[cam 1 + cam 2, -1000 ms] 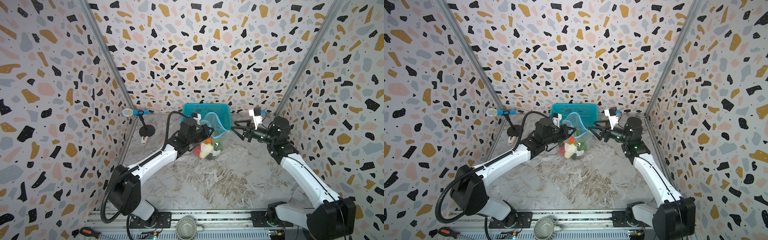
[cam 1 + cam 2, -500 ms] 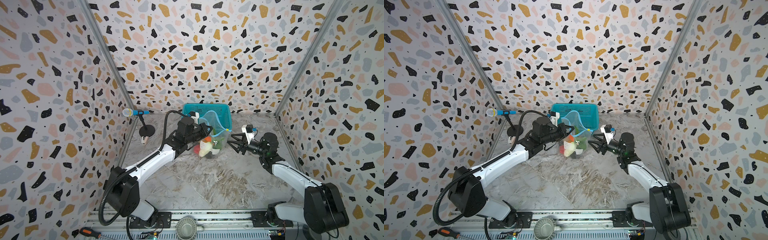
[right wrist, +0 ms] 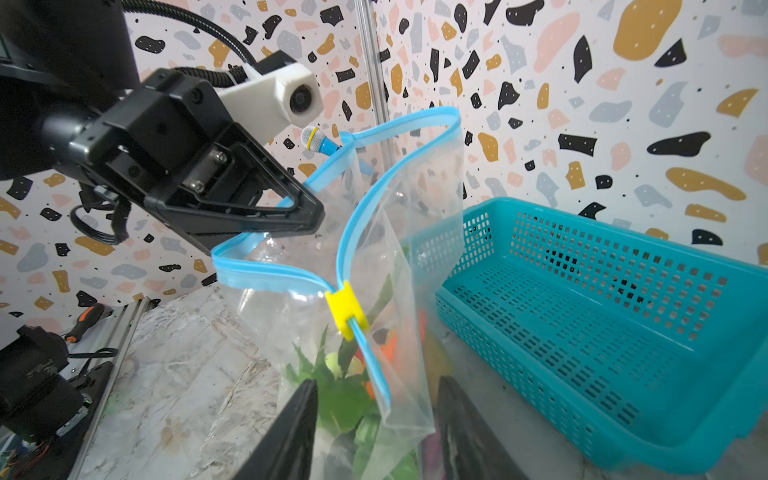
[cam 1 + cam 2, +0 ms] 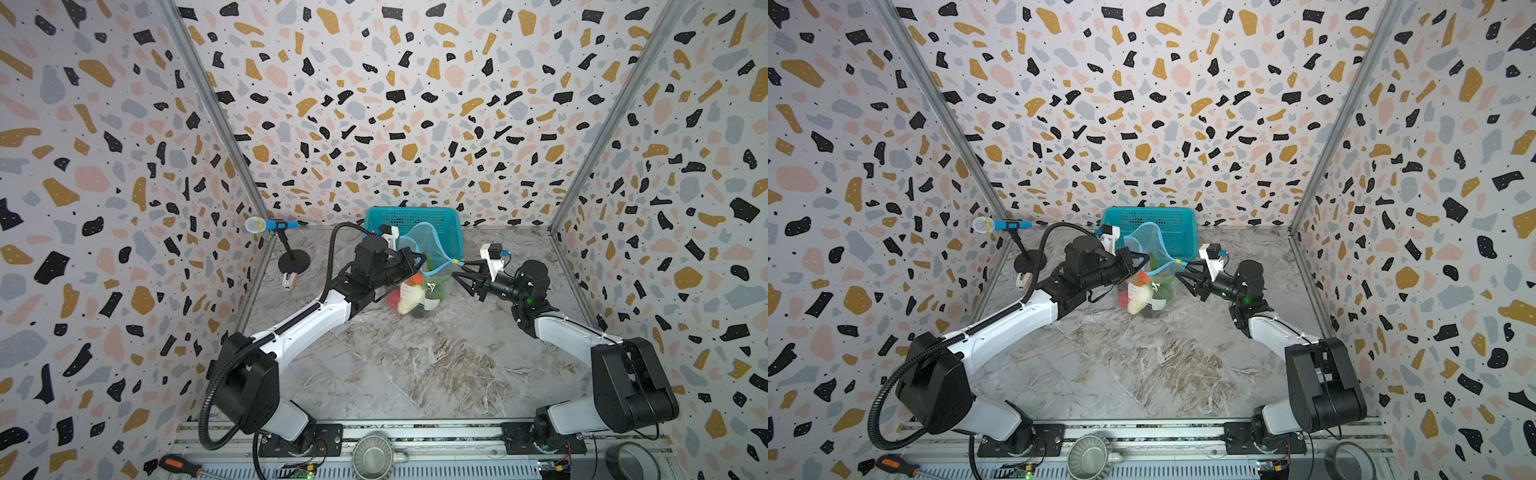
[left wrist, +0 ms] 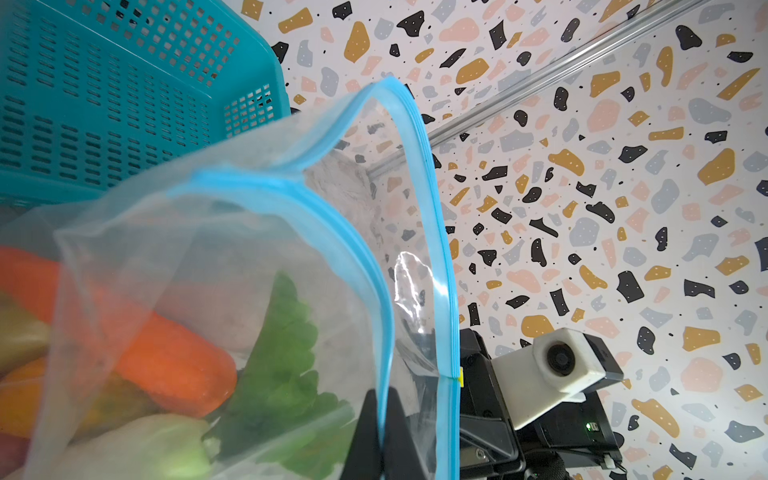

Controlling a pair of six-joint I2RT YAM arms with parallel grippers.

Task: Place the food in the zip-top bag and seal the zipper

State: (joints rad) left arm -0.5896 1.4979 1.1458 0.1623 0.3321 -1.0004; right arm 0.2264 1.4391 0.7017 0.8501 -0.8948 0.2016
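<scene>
The zip-top bag (image 3: 415, 249) is hung from the left gripper (image 3: 307, 220), whose jaws are pressed together on the rim partway along one side of the zipper (image 3: 270, 274). The food (image 4: 411, 293) is bunched in the bottom, below that gripper. The blue strip is seen gaping in a loop, its length running from one end away to the yellow slider (image 3: 346, 309) at the far end. The slider is found just ahead of and slightly above the right gripper (image 3: 374, 399), the nearer of the two. Its jaws are spread apart astride the bag's side edge, with nothing pinched; contact with the film cannot be told.
</scene>
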